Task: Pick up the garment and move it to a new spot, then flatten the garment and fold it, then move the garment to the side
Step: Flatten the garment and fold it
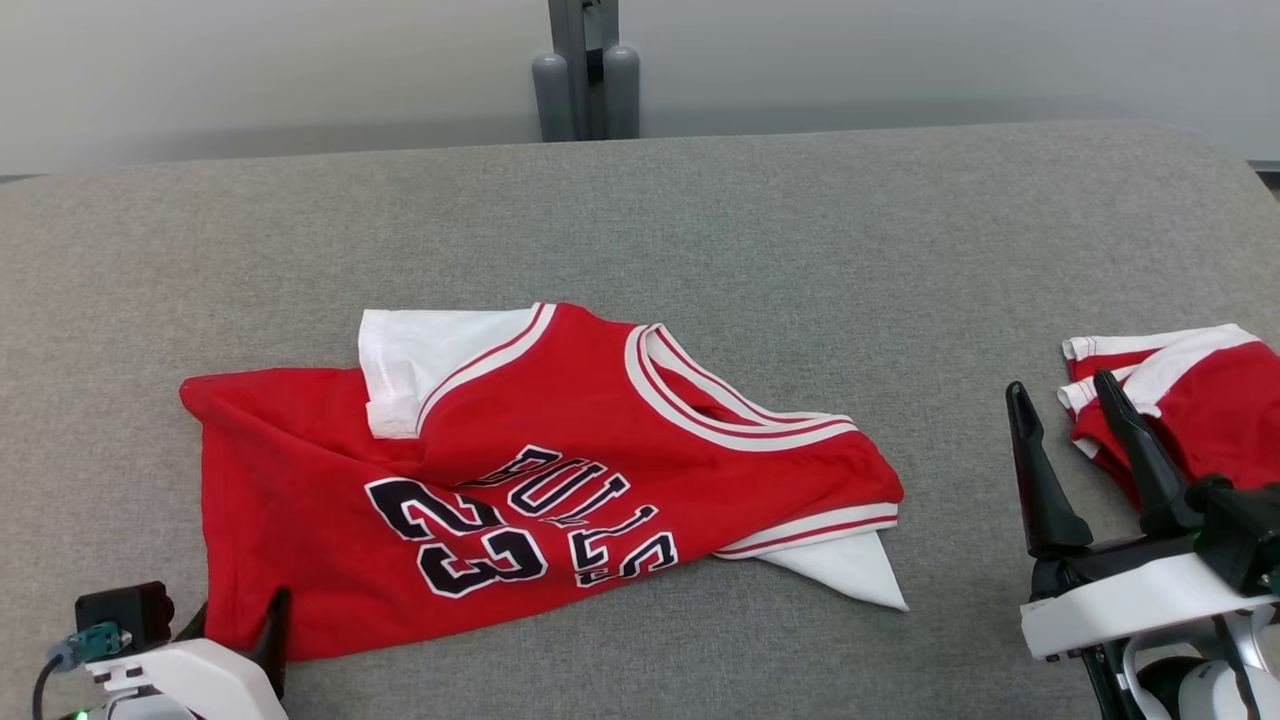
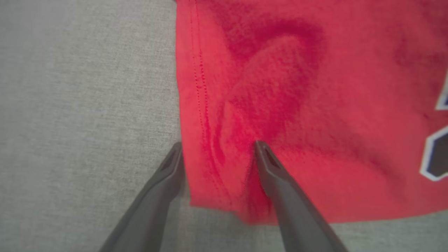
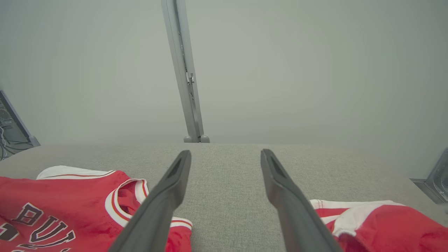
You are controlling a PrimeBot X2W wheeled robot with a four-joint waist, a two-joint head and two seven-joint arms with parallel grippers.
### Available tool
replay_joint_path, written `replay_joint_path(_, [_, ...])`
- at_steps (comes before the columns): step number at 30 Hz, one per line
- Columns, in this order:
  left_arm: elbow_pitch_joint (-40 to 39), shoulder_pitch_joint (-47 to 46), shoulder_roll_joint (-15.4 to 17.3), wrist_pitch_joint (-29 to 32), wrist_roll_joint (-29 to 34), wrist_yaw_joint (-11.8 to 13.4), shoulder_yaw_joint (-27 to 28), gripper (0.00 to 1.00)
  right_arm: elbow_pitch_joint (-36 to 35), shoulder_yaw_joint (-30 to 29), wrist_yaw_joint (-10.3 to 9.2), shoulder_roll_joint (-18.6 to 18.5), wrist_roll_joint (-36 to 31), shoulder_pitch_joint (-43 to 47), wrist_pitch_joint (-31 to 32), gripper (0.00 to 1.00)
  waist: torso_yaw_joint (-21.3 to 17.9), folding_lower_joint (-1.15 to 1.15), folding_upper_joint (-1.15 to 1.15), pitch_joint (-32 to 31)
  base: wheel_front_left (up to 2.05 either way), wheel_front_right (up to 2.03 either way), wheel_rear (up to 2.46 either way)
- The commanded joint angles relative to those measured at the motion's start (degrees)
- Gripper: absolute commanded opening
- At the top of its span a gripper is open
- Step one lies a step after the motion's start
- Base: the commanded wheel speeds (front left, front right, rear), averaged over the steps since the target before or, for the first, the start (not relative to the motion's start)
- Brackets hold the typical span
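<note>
The garment (image 1: 300, 480) is a red jersey with white sleeves and dark lettering, lying rumpled on the grey padded table (image 1: 800, 230), left of centre. My left gripper (image 1: 235, 625) is at its near left corner. In the left wrist view that gripper (image 2: 217, 145) stands open astride the hem of the garment (image 2: 297, 105): one finger rests on the grey cloth, the other presses on the red fabric. My right gripper (image 1: 1062, 392) hovers open at the lower right, holding nothing. In its own view the right gripper (image 3: 225, 154) points at the far wall, with the garment (image 3: 70, 203) at the lower left.
A second red and white garment (image 1: 1200, 400) lies bunched at the table's right edge, just beyond my right fingers, and appears again (image 3: 385, 224) at the lower right of the right wrist view. A grey post (image 1: 585, 70) rises behind the table's far edge.
</note>
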Motion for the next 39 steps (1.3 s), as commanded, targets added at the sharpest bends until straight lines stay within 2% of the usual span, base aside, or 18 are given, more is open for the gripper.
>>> replay_joint_path(1, [0.7,-0.8,0.3,0.6,-0.9,-0.7,0.0,0.71,0.3,-0.2,0.0,-0.3,0.2,-0.6,-0.5,1.0,-0.2,0.0,0.0,0.2,0.0,0.0,0.0])
replay_joint_path(2, [1.0,-1.1,0.5,0.7,-0.6,-1.0,-0.2,0.32,0.3,-0.3,-0.01,-0.3,0.3,-0.7,-0.6,1.0,-0.3,0.0,0.0,0.3,0.0,0.0,0.0])
replay_joint_path(3, [1.0,-1.3,0.4,0.6,-1.0,-1.5,-0.2,0.0,0.4,-0.4,-0.01,-0.3,0.3,-0.9,-0.8,1.0,-0.4,0.0,0.0,0.3,0.0,0.0,0.0])
replay_joint_path(9, [-4.7,-0.9,1.0,-1.3,0.4,-0.4,-0.4,0.0,1.0,-1.4,-0.01,-0.3,0.5,-0.3,-1.1,1.0,0.5,0.0,0.0,-0.4,0.0,0.0,0.0])
replay_joint_path(13, [-12.6,0.9,1.9,-1.3,2.4,1.5,-0.8,0.0,1.1,-2.5,-0.01,-0.3,0.6,0.3,-1.2,1.0,1.9,0.0,0.0,-1.2,0.0,0.0,0.0])
replay_joint_path(21, [-32.3,8.4,4.9,5.2,5.9,5.3,-2.5,0.0,2.1,-4.0,-0.01,-0.3,1.3,1.3,-1.9,1.0,4.3,0.0,0.0,-4.2,0.0,0.0,0.0])
replay_joint_path(28, [-45.1,11.9,6.4,9.4,6.3,6.7,-3.0,0.0,2.1,-4.9,-0.01,-0.3,1.6,2.0,-2.1,1.0,5.3,0.0,0.0,-5.5,0.0,0.0,0.0])
replay_joint_path(31, [-46.5,9.6,7.1,10.2,6.1,6.3,-2.4,0.0,1.9,-4.9,-0.01,-0.3,1.8,1.8,-2.1,1.0,5.3,0.0,0.0,-5.3,0.0,0.0,0.0])
replay_joint_path(35, [-43.8,6.1,7.4,10.7,4.9,5.5,-1.8,0.0,1.8,-4.4,-0.01,-0.3,2.1,0.9,-2.1,1.0,4.5,0.0,0.0,-4.6,0.0,0.0,0.0])
replay_joint_path(39, [-35.2,-0.1,6.5,11.2,1.2,3.6,-1.1,0.0,1.7,-3.2,-0.01,-0.3,2.2,-0.5,-2.2,1.0,2.6,0.0,0.0,-2.8,0.0,0.0,0.0])
